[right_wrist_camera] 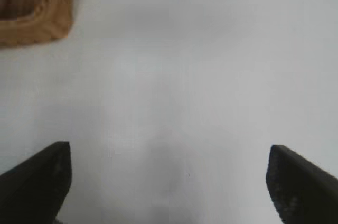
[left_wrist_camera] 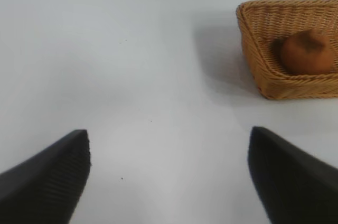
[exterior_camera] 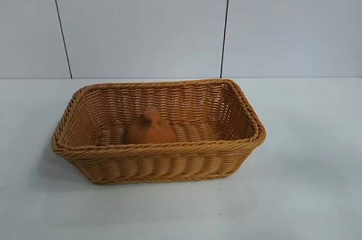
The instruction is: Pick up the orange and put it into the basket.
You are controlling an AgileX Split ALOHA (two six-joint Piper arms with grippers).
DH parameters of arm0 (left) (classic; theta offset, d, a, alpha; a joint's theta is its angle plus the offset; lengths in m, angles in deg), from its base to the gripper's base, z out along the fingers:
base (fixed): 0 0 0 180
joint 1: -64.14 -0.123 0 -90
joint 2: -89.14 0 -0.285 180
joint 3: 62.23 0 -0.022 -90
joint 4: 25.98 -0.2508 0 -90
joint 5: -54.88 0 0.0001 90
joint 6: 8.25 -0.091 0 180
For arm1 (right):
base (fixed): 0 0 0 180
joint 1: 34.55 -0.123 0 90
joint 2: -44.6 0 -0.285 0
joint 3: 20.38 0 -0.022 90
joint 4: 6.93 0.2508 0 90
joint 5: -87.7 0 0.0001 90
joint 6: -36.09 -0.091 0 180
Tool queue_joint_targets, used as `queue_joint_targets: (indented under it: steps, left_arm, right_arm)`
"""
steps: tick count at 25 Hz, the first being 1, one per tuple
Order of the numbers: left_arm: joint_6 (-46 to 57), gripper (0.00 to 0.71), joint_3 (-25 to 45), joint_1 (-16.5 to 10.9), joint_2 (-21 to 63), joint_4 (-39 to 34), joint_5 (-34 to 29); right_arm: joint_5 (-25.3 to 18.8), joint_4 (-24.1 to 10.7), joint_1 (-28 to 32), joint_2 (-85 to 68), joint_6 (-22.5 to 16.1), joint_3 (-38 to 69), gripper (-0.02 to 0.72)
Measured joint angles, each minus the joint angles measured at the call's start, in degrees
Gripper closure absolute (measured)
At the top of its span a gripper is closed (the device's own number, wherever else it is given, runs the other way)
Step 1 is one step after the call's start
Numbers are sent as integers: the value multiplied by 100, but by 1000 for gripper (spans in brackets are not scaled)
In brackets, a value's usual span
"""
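The orange [exterior_camera: 149,129], a lumpy orange-brown fruit with a stem nub, sits upright inside the basket [exterior_camera: 169,161], a large woven wicker one in the middle of the table. The left wrist view shows the orange [left_wrist_camera: 307,52] in a corner of the basket [left_wrist_camera: 253,49]. My left gripper [left_wrist_camera: 169,145] hangs open over bare table, well apart from the basket, with nothing between its fingers. My right gripper [right_wrist_camera: 169,158] is open too, over bare table. Only a corner of the basket [right_wrist_camera: 50,23] shows in its view. Neither arm appears in the exterior view.
A white table [exterior_camera: 317,195] spreads around the basket on all sides. A pale panelled wall [exterior_camera: 141,19] stands behind it.
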Motion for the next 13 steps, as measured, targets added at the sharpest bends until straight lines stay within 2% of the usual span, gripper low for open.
queue_joint_targets:
  steps: [6, 13]
  left_arm:
    - [0, 127, 0, 0, 0, 0, 0]
    - [0, 127, 0, 0, 0, 5, 0]
  right_arm:
    - [-7, -100, 0, -1700, 23, 12, 10]
    - [-14, -112, 0, -1817, 23, 38, 10]
